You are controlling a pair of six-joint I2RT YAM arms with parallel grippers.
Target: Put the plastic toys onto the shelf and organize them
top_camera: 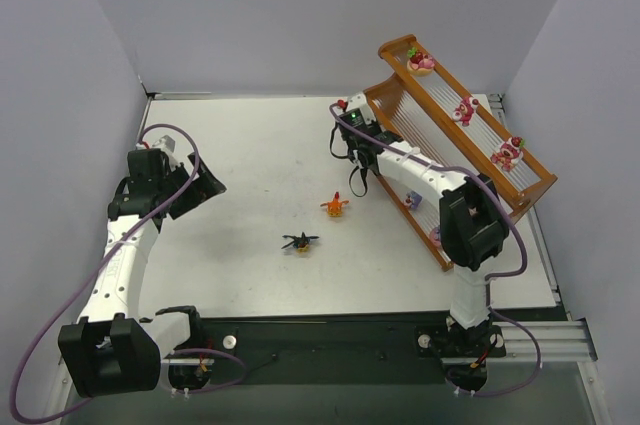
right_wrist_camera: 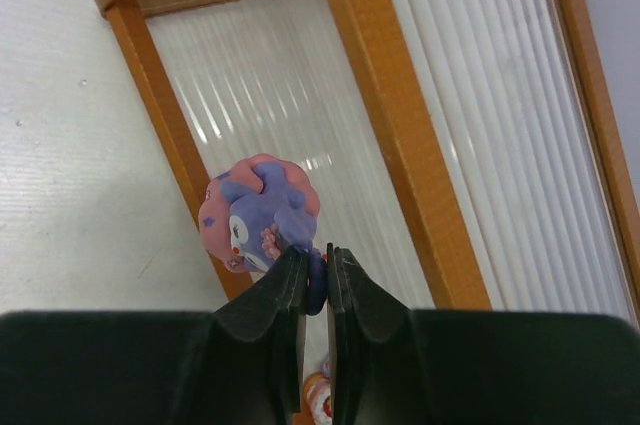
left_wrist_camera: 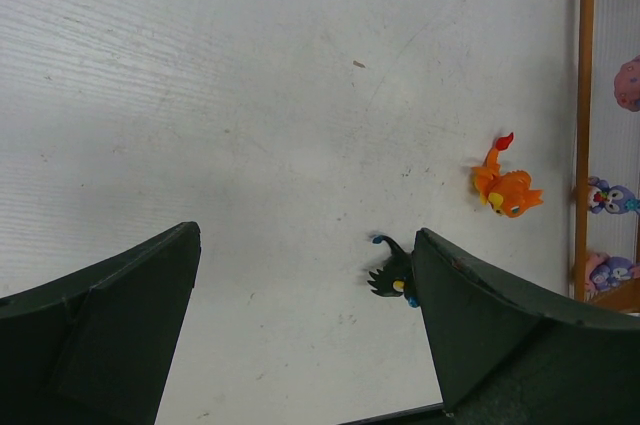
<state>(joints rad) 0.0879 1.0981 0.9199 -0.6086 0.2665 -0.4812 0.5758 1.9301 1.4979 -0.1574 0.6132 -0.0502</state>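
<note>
Our right gripper is closed on a purple toy that has a pink back. The two fingers pinch the lower part of the toy, and there is almost no gap between them. The toy is held at the far end of the shelf, in front of the wooden rim of a lower tier. We cannot tell if it touches the rim or the white slats behind it.

The shelf stands on the right side of the surface and runs diagonally. On its top tier we see three pink toys in a row, well apart from each other. On a lower tier there are two purple toys, partly hidden behind the right arm.

Our left gripper is open, with the fingers wide apart, and it holds nothing. It hovers over the left part of the surface. Two toys lie on the surface near the middle, between the two arms. In the left wrist view one finger covers a part of the black toy, but in the top view the gripper is well apart from it. The orange toy is near the black one, not touching it, on the side closer to the shelf.
</note>
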